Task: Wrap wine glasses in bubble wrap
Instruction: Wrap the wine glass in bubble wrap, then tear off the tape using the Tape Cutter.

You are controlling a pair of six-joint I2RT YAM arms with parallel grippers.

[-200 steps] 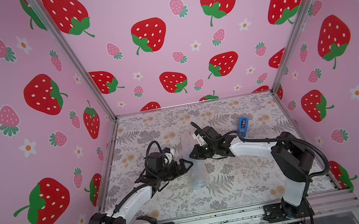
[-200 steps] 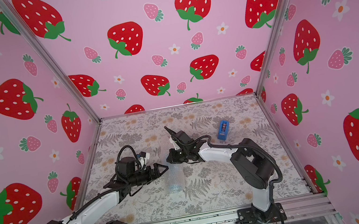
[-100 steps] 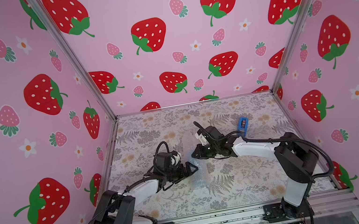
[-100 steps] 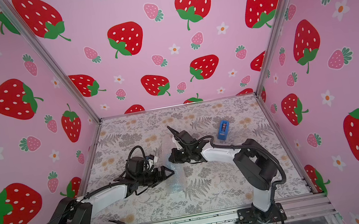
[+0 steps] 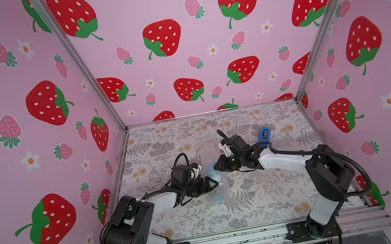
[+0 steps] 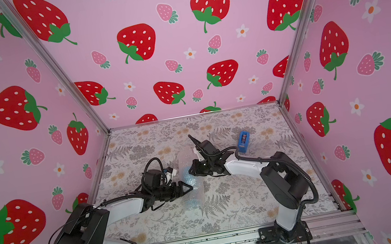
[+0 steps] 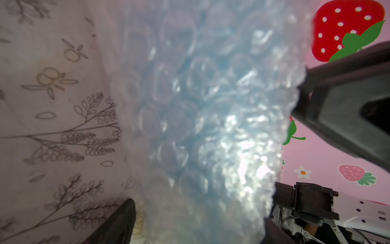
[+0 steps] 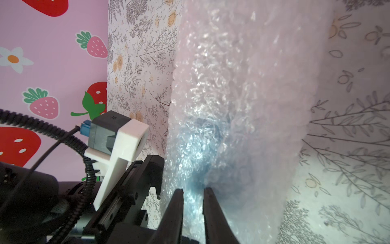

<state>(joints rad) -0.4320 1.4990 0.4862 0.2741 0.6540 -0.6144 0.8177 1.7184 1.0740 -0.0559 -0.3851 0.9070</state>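
The bubble wrap (image 5: 216, 191) lies near the middle of the table (image 5: 268, 196), gathered into a loose, elongated bundle around the goblet (image 5: 210, 172). The goblet shows only as a pale blue tint through the plastic. In both top views the bundle's long axis runs from the back of the table toward its front edge, passing between the two arms. The blue shows at the far part of the bundle and again near its front end. Which end holds the bowl and which the foot cannot be told.

The left gripper (image 5: 214, 182) reaches in from the left at about the bundle's mid-length, pointing across its long axis. In the left wrist view its fingers (image 7: 118, 221) stand wide apart with the blue-tinted wrap filling the space between them. Whether they press on the bundle or only straddle it cannot be told.

The right gripper (image 5: 215, 166) comes in from the right, with its tip at the far part of the bundle, just beyond the left gripper's tip. In the right wrist view its fingers (image 8: 175, 211) are nearly together, and a blue-tinted ridge of bubble wrap is pinched in the narrow gap between them.

A blue tape dispenser (image 5: 264, 134) stands behind the right arm, well apart from the bundle.
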